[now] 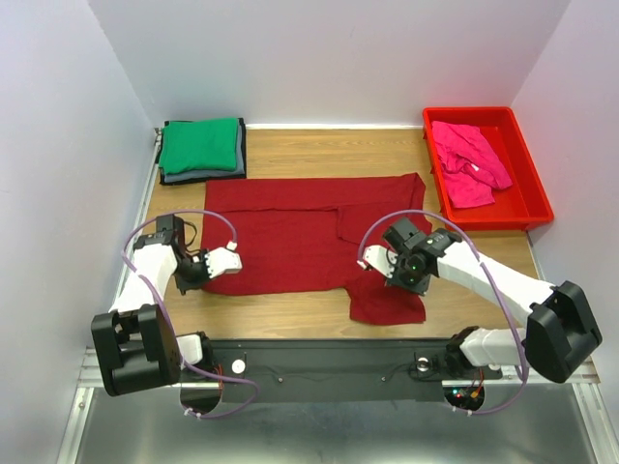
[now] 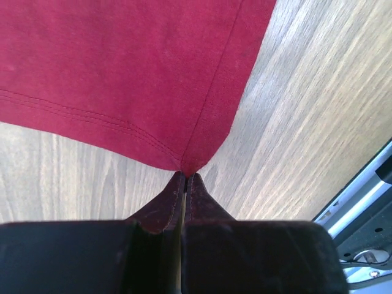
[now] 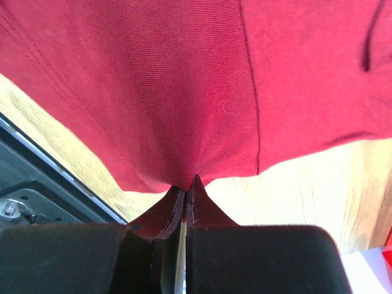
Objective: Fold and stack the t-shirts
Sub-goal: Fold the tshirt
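A maroon t-shirt (image 1: pixel 290 232) lies spread on the wooden table, with one part folded over near its right side. My left gripper (image 1: pixel 232 258) is at the shirt's near-left corner. In the left wrist view the left gripper (image 2: pixel 184 176) is shut, pinching the tip of that hemmed corner (image 2: pixel 184 162). My right gripper (image 1: pixel 368 259) is at the near-right part of the shirt. In the right wrist view the right gripper (image 3: pixel 188 184) is shut on the edge of the maroon cloth (image 3: pixel 184 79). A folded green t-shirt (image 1: pixel 198 145) rests on a dark grey one (image 1: pixel 203 176) at the back left. A pink t-shirt (image 1: pixel 469 159) lies crumpled in the tray.
The red plastic tray (image 1: pixel 531 166) stands at the back right against the wall. White walls close in the left, back and right sides. A black rail (image 1: pixel 319 353) with the arm bases runs along the table's near edge.
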`<state>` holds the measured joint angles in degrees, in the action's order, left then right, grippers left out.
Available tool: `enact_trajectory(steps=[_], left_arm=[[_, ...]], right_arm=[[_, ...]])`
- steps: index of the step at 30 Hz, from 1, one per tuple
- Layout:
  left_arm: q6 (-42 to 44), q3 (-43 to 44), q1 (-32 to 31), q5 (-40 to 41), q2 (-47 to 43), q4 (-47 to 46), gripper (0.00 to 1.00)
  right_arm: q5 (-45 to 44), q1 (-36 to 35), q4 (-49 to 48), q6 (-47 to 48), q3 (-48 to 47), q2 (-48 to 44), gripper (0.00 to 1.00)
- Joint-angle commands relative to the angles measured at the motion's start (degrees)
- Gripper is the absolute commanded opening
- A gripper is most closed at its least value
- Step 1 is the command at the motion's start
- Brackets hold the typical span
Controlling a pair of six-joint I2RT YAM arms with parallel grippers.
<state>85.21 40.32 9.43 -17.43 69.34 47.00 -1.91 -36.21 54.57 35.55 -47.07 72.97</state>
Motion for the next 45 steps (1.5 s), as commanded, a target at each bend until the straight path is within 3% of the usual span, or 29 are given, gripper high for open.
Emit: enact_trajectory(steps=[1, 9, 23, 33, 45], left_arm=[[-0.1, 5.2, 0.1, -3.5, -0.8, 4.7, 0.0], [-4.3, 15.7, 0.1, -9.2, 6.7, 5.1, 0.0], [-9.4, 33.9, 0.5, -14.6, 24.7, 3.2, 0.0], [-11.2, 43.1, 0.6, -16.4, 34.4, 2.4, 0.0], [-13.1, 46.0, 0.8, -17.4, 40.2, -0.6, 0.0]], right_arm=[[-0.4, 1.7, 2.8, 0.8, -3.4, -1.3, 0.01], [0.9, 11.4, 2.8, 8.5, -12.9, 6.2, 0.01], [1.6, 20.5, 4.1, 18.0, -35.0, 25.8, 0.0], [3.3, 22.4, 6.1, 20.1, -47.4, 36.7, 0.01], [3.5, 23.3, 8.4, 20.9, -56.5, 45.0, 0.01]])
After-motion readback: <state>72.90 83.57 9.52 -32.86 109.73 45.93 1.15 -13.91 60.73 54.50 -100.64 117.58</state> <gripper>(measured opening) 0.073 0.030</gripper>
